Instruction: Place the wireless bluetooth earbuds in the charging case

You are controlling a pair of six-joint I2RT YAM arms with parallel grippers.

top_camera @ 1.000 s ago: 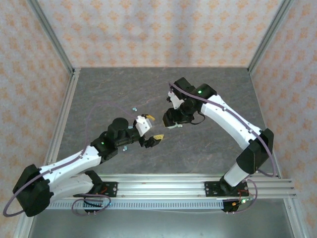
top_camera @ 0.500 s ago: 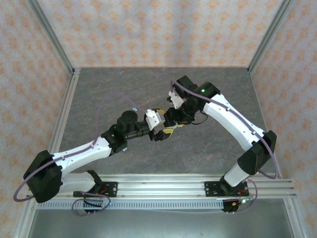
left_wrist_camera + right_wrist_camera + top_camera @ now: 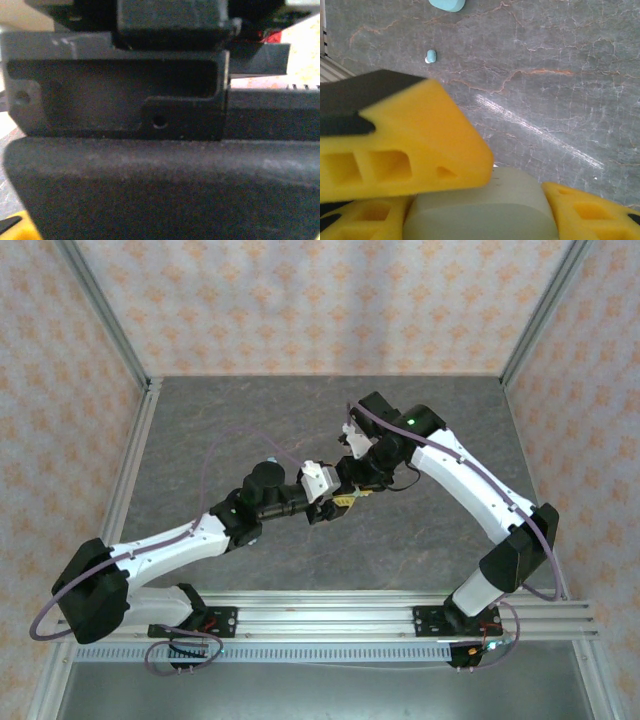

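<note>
While apart from right fingers (image 3: 395,150), blue earbud (image 3: 431,56) on table (image 3: 545,100).

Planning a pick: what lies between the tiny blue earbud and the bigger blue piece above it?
Only bare table between the earbud and the blue piece, seen in the right wrist view.
</note>
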